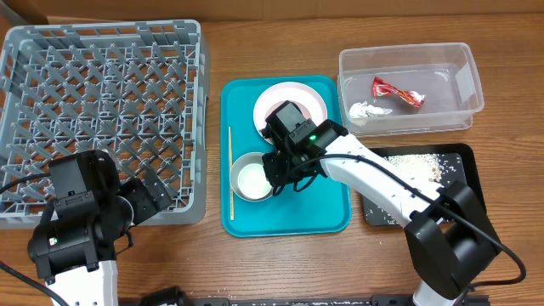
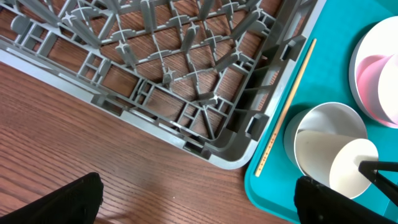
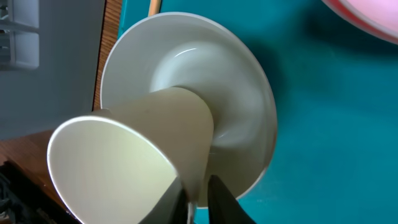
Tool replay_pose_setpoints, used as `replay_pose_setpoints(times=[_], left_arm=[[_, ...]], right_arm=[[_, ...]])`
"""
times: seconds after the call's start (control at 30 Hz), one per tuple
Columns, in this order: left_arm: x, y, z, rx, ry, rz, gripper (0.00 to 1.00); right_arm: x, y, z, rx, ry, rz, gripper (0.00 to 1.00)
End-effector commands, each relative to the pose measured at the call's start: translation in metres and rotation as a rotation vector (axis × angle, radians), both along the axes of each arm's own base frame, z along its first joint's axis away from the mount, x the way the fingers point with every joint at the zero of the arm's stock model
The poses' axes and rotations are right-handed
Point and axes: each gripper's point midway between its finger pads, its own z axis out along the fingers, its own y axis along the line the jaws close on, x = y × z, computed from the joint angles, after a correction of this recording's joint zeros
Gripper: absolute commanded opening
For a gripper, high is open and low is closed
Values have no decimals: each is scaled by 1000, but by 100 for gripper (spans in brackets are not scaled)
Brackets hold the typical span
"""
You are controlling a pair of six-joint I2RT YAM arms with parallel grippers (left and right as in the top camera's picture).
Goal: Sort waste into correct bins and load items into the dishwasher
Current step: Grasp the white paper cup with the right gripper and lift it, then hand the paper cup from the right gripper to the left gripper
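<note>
right gripper (image 3: 198, 186) is pinched on the white cup (image 3: 124, 155), with the cup wall between its fingers. the cup sits tilted inside the grey bowl (image 3: 239, 93) on the teal tray (image 1: 327, 212). my read: it gets lifted out first, since nested pieces can't be racked separately. left gripper (image 2: 199, 202) is spread wide and holds nothing. it hovers over the near corner of the dish rack (image 1: 102, 85), probably so it doesn't block the right arm.

counts:
- 1 cup
- 2 bowls: the grey one, plus pink bowl (image 2: 379, 81) on the plate (image 1: 316, 100)
- 1 plate
- 1 chopstick (image 1: 229, 170)
- clear tub (image 1: 466, 81): 1 wrapper (image 1: 396, 92), 1 tissue (image 1: 367, 110)
- black tray (image 1: 463, 155): rice grains (image 1: 416, 163), too many to count
- rack: 0 dishes
</note>
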Motion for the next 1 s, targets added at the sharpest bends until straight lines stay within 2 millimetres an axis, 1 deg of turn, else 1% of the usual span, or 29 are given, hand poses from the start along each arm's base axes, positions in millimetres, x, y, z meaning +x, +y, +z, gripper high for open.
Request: replay_pose_setpoints(times=[0.0, 0.13, 0.23, 0.33, 0.43, 0.53, 0.63, 0.7, 0.77, 0.83, 0.9, 0.97], left_arm=[[1, 3, 6, 7, -15, 17, 100], [1, 3, 6, 7, -16, 17, 100], [1, 3, 6, 6, -16, 16, 100], [1, 3, 6, 7, -16, 16, 100], [3, 1, 7, -1, -26, 11, 100], [9, -8, 10, -48, -58, -18, 100], [21, -25, 19, -119, -129, -107, 100], [30, -36, 26, -162, -182, -163, 100], [38, -49, 36, -211, -239, -228, 100], [46, -65, 44, -256, -291, -310, 99], [53, -79, 49, -290, -316, -375, 98], [61, -98, 51, -318, -328, -453, 98]], right_arm=[[-4, 1, -3, -7, 7, 2, 11], [-4, 1, -2, -6, 14, -12, 4], [-3, 2, 0, -3, 12, -17, 4], [3, 3, 14, 3, 3, -21, 4], [17, -1, 45, 25, -38, -44, 4], [34, -13, 83, 61, -99, -92, 4], [52, -35, 128, 138, -172, -159, 4], [59, -53, 150, 196, -192, -199, 4], [65, -71, 166, 259, -180, -237, 4], [66, -85, 173, 327, -132, -259, 4], [63, -92, 181, 426, -72, -229, 4], [55, -95, 193, 548, -23, -155, 4]])
